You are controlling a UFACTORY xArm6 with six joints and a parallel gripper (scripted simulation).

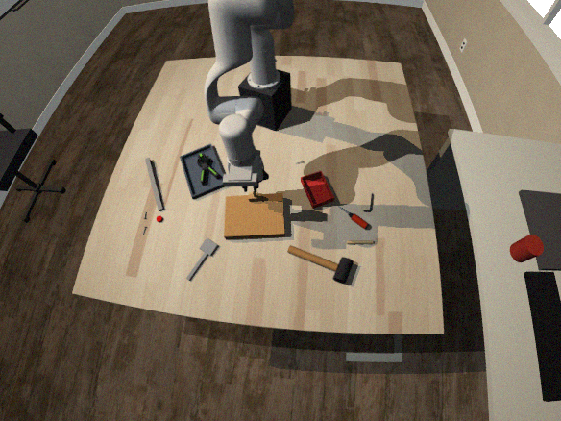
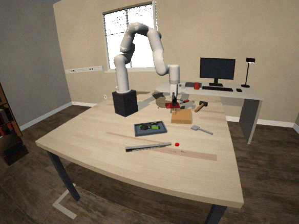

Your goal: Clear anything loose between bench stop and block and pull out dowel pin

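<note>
The tan bench board [image 1: 255,216] lies mid-table and also shows in the exterior view [image 2: 182,117]. A small wooden block [image 1: 259,197] [image 2: 174,111] sits at its far edge; its pin and the stop are too small to make out. My gripper [image 1: 252,188] [image 2: 174,102] points straight down just above the block, its fingers narrowly apart. I see nothing between them. A black clamp with green handles [image 1: 207,168] [image 2: 149,126] lies in a dark tray [image 1: 200,170] to the left of the board.
A red bin [image 1: 317,188] stands right of the board. Near it lie a screwdriver [image 1: 355,218], a hex key [image 1: 370,202] and a mallet [image 1: 327,263]. A scraper [image 1: 204,257], steel ruler [image 1: 155,184] and red disc [image 1: 159,219] lie to the left. The arm's base [image 1: 266,98] is behind.
</note>
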